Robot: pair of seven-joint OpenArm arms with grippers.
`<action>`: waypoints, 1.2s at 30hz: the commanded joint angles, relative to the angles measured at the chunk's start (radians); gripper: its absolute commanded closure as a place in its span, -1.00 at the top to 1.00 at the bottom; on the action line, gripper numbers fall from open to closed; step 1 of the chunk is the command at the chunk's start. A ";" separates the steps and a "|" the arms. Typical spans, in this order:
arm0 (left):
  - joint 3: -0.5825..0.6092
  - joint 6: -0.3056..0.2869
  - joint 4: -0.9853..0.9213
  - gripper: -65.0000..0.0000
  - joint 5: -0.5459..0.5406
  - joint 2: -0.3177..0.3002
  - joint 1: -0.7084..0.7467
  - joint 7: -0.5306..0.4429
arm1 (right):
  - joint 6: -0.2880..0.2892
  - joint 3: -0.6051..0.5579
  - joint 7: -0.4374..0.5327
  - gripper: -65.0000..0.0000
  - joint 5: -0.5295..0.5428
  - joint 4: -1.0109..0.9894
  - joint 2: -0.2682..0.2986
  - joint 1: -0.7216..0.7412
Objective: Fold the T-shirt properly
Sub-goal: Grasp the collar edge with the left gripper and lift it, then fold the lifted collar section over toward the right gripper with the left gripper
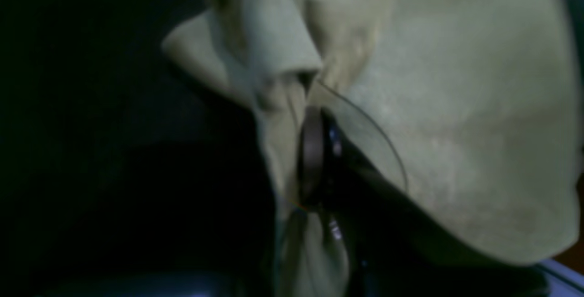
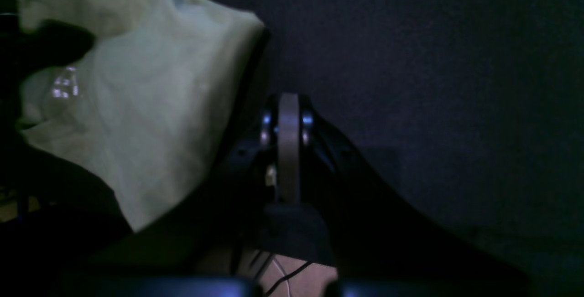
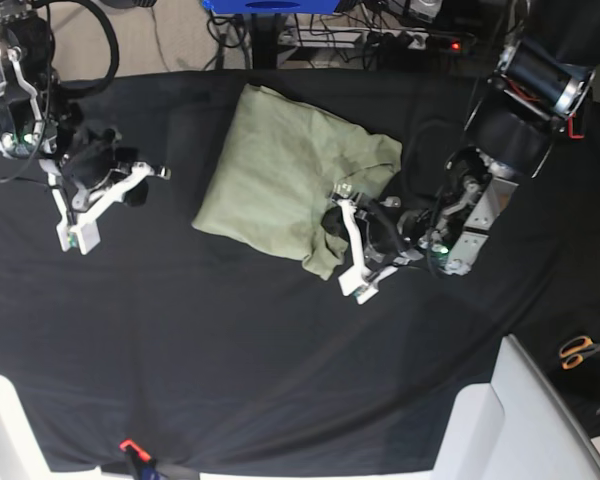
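Base view: pale sage-green cotton T-shirt, partly folded, on black cloth-covered table, black-and-white left gripper at its edge; left wrist view: jaws pinching bunched shirt fabric; right wrist view: black right gripper closed, empty, beside shirt.

Black-cloth-covered tabletop in dim light

Beyond its right edge, orange-handled scissors lie on a dark surface.
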 commanded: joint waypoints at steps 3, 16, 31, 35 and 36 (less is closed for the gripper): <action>-0.005 -0.003 -0.028 -1.00 0.143 0.044 -0.059 0.000 | 0.007 0.006 0.016 -1.00 0.008 0.019 0.010 0.003; -0.004 -0.004 -0.045 -1.00 0.550 0.199 -0.100 -0.006 | 0.007 0.008 0.012 -1.00 0.008 0.019 0.010 0.003; 0.131 -0.064 0.107 -1.00 0.803 0.248 -0.053 -0.055 | 0.007 0.010 0.011 -1.00 0.005 0.019 0.010 0.014; 0.208 -0.061 0.107 -1.00 0.842 0.248 -0.051 -0.106 | 0.007 0.010 0.011 -1.00 0.005 0.019 0.010 0.016; 0.222 -0.061 0.107 -1.00 0.849 0.249 -0.047 -0.120 | 0.007 0.010 0.011 -1.00 0.005 0.019 0.012 0.017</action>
